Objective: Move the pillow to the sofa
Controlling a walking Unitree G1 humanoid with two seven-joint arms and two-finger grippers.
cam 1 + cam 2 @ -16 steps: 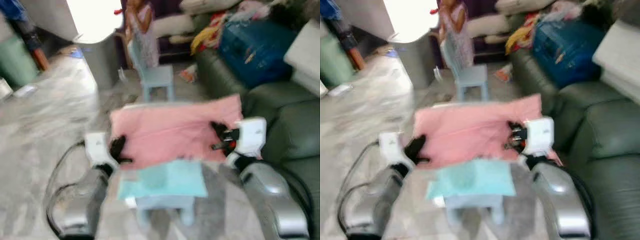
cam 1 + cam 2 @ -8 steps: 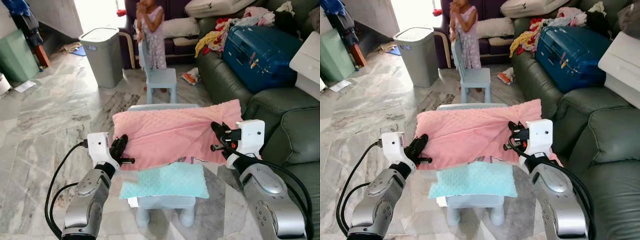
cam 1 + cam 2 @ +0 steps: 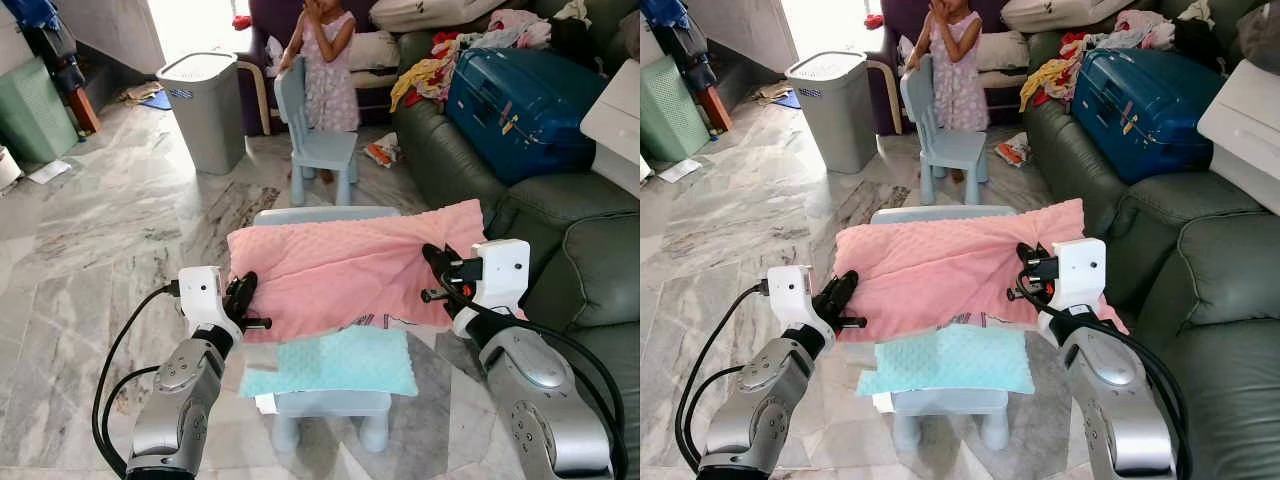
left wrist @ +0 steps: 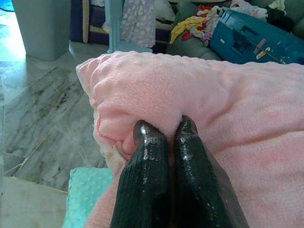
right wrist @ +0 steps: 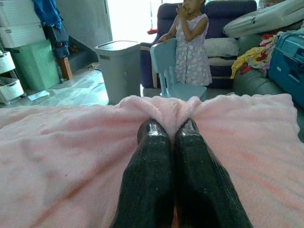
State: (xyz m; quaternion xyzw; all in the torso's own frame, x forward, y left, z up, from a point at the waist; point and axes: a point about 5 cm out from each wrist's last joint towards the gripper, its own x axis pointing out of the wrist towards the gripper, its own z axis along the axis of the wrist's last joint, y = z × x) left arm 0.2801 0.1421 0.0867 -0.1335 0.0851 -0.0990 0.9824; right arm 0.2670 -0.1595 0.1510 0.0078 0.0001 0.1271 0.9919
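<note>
There is one pink pillow [image 3: 350, 265], soft and fuzzy with tiny bumps. It is held up above a small blue surface [image 3: 330, 403], between two pincers. The left pincer [image 3: 243, 297] pinches its left edge tight. The right pincer [image 3: 437, 272] pinches its right edge tight. One flat, soft teal pad [image 3: 335, 363] lies on the surface; the pillow hides its far edge. One dark green sofa [image 3: 560, 250] of smooth leather stands just to the right. One blue suitcase [image 3: 520, 95] sits on it. One small blue chair [image 3: 315, 140] stands beyond, with a person [image 3: 335, 60] behind it, cut off at the top.
</note>
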